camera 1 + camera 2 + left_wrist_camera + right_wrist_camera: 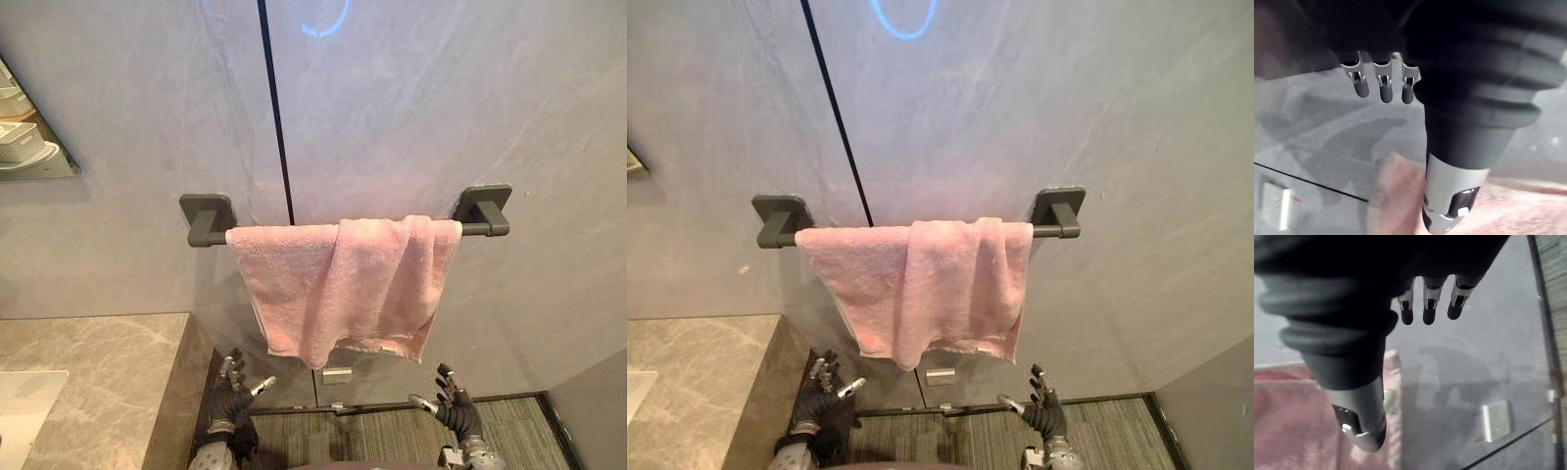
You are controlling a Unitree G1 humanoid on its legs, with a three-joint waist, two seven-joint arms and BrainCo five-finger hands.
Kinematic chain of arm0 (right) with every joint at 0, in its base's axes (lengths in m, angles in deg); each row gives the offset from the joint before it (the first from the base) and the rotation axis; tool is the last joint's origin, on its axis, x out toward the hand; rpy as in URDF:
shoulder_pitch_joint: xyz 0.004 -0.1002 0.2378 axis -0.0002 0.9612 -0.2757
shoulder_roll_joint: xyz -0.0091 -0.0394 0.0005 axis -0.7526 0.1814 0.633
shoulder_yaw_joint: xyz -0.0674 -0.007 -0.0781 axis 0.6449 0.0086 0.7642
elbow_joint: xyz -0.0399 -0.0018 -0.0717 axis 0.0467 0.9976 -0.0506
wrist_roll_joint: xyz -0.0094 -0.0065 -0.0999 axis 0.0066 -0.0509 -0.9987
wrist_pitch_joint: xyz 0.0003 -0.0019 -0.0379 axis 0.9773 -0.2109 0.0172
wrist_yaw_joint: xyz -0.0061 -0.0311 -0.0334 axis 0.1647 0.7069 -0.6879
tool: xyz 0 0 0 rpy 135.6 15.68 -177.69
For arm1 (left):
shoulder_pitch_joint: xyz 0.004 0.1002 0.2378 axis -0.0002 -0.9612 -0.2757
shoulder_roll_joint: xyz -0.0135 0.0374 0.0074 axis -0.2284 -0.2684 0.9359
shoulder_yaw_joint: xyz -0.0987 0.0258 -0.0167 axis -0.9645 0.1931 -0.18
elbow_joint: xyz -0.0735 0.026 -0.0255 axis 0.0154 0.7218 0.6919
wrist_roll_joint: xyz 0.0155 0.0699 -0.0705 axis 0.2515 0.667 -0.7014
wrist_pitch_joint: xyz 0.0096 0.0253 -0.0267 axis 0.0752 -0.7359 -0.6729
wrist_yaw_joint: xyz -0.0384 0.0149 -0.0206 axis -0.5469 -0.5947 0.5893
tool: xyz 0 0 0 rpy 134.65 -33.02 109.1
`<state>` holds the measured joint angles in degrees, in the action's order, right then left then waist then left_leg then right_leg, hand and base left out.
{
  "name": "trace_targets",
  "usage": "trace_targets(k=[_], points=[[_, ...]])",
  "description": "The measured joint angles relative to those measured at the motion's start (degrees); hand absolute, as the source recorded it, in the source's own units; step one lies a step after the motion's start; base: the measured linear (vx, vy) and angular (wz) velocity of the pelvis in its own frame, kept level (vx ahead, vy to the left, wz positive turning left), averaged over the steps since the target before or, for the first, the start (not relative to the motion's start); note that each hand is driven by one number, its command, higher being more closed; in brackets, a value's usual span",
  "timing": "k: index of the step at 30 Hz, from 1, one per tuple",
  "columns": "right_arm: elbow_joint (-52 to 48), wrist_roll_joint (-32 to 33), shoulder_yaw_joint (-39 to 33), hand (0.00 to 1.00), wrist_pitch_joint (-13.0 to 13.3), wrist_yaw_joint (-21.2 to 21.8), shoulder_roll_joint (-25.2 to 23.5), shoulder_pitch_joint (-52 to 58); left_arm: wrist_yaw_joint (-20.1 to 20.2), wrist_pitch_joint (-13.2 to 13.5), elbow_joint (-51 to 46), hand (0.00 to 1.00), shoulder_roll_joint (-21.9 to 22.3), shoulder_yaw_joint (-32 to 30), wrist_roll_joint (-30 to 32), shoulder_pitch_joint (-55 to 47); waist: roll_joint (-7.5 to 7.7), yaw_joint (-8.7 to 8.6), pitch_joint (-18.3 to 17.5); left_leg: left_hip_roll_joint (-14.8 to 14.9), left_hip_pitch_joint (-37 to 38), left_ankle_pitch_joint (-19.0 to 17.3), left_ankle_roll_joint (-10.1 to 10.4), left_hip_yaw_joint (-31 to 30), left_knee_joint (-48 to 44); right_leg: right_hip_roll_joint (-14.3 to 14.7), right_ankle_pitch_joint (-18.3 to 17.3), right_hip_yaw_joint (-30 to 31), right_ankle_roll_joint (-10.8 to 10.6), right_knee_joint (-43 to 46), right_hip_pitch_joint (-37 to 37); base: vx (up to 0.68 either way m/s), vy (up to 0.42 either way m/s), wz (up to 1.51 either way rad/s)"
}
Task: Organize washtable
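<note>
A pink towel (343, 284) hangs draped over a dark grey towel bar (206, 223) fixed to the grey wall, bunched towards the bar's right half with one fold overlapping. Its lower edge hangs roughly level with the fingertips of both hands. My left hand (233, 392) is low at the bottom, left of the towel, fingers relaxed and holding nothing. My right hand (453, 403) is low at the bottom right, below the towel's right corner, also open and empty. The left wrist view shows straight fingers (1382, 88) with the pink towel (1400, 196) beyond; the right wrist view shows the same with its fingers (1427, 308).
A grey stone washtable (98, 372) fills the lower left, with a white basin edge (24, 401). A mirror corner (29, 137) shows white baskets at upper left. A dark vertical seam (277, 117) runs down the wall. Striped floor (382, 436) lies below.
</note>
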<state>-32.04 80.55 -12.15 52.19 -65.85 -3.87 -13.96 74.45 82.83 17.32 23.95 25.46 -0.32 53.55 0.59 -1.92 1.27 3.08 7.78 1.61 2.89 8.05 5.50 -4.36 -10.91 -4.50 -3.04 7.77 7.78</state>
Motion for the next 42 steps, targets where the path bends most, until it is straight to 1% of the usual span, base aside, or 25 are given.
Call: trace_targets(k=[3, 6, 11, 12, 18, 21, 22, 27, 35, 37, 39, 42], points=[[5.65, -0.94, -0.05, 0.0, -0.71, -0.2, 0.17, -1.53, -0.12, -0.05, 5.18, 0.0, -0.91, 0.8, 1.81, 0.9, 0.0, -0.05, 0.01, 0.01, 0.13, 0.08, 0.08, -0.06, 0.03, 0.02, 0.0, 0.02, 0.02, 0.01, -0.15, -0.06, -0.016, 0.0], [9.72, -1.27, -0.05, 0.0, -0.81, -1.02, 0.16, -2.42, -1.01, -0.11, 9.56, 0.0, -0.94, 0.95, 2.43, 1.55, -0.06, -0.06, -0.05, 0.0, 0.12, 0.13, 0.11, -0.09, 0.1, 0.03, 0.0, -0.01, 0.03, 0.01, -0.13, -0.05, -0.014, 0.01], [18.12, -1.26, -0.13, 0.0, -0.88, -1.64, 0.7, -5.16, -1.34, -0.63, 17.12, 0.0, -1.01, 1.23, 4.23, 2.66, 0.08, -0.18, 0.08, -0.08, 0.11, 0.13, 0.11, -0.3, 0.4, 0.08, 0.02, 0.0, 0.05, -0.15, -0.19, -0.03, -0.014, 0.01], [19.7, -1.25, -0.17, 0.0, -0.91, -2.28, 0.91, -5.85, -1.39, -1.11, 19.2, 0.0, -1.04, 1.22, 4.25, 3.25, 0.08, -0.17, 0.13, -0.12, 0.09, 0.13, 0.1, -0.37, 0.4, 0.12, 0.02, 0.0, 0.06, -0.23, -0.2, 0.0, 0.0, 0.0], [24.97, -1.15, -0.77, 0.0, -0.82, -2.75, 1.61, -9.43, -2.33, -1.29, 24.97, 0.0, -2.01, 1.17, 4.29, 5.63, 0.19, -0.26, 0.23, -0.39, -0.1, 0.16, 0.14, -0.81, 0.41, 0.44, 0.15, 0.05, 0.23, -0.94, -0.02, 0.0, 0.0, 0.0], [27.49, -1.09, -1.34, 0.0, -0.81, -2.88, 2.11, -11.0, -2.37, -1.28, 26.79, 0.0, -2.26, 1.15, 4.29, 6.74, 0.19, -0.27, 0.3, -0.51, -0.18, 0.16, 0.14, -0.81, 0.41, 0.5, 0.21, 0.04, 0.31, -1.01, 0.03, 0.0, 0.0, 0.0], [29.04, -0.74, -1.41, 0.0, -0.81, -3.55, 2.38, -11.94, -2.39, -1.28, 27.68, 0.0, -2.36, 1.14, 4.28, 7.31, 0.15, -0.27, 0.42, -0.53, -0.2, 0.16, 0.14, -0.82, 0.42, 0.52, 0.22, 0.03, 0.32, -1.04, 0.04, 0.0, 0.0, 0.0], [31.86, -0.42, -2.86, 0.0, -0.85, -4.18, 2.4, -13.98, -2.46, -1.25, 30.79, 0.0, -2.66, 0.97, 4.26, 9.45, 0.07, -0.35, 1.27, -0.52, -0.2, 0.16, 0.14, -0.82, 0.44, 0.56, 0.24, 0.07, 0.35, -1.06, 0.05, 0.0, 0.0, 0.0], [35.42, -0.08, -2.83, 0.0, -0.92, -4.72, 2.4, -16.93, -2.53, -1.35, 33.94, 0.0, -3.67, 0.63, 4.19, 12.21, 0.96, -0.45, 3.06, -0.82, -0.62, 0.13, 0.12, -1.03, 0.44, 0.34, 0.25, 0.06, 0.32, -1.89, -0.01, 0.0, -0.003, 0.01], [35.75, -0.02, -2.79, 0.0, -1.29, -4.76, 2.3, -17.46, -2.55, -1.48, 34.71, 0.0, -3.71, 0.64, 4.18, 13.04, 1.31, -0.41, 3.68, -0.9, -0.93, 0.12, 0.12, -0.88, 0.43, 0.3, 0.27, -0.07, 0.32, -1.92, -0.12, 0.0, -0.008, 0.02], [35.84, -0.03, -2.48, 0.0, -1.72, -4.81, 2.34, -18.35, -2.67, -1.62, 34.84, 0.0, -3.82, 0.57, 4.16, 13.49, 1.51, -0.41, 4.75, -0.83, -1.06, -0.01, 0.21, -0.1, 0.42, 0.32, 0.27, 0.51, 0.32, -1.69, -0.65, 0.01, -0.012, -0.13], [35.83, -0.1, -0.42, 0.0, -1.88, -4.9, 2.27, -20.53, -2.95, -1.73, 34.89, 0.0, -3.85, 0.53, 4.16, 14.45, 1.07, -0.04, 5.53, -0.25, -2.2, -0.16, 0.35, 2.94, 0.29, 0.76, 0.17, 3.35, 0.31, 1.52, -4.35, -0.01, 0.002, -0.51]])
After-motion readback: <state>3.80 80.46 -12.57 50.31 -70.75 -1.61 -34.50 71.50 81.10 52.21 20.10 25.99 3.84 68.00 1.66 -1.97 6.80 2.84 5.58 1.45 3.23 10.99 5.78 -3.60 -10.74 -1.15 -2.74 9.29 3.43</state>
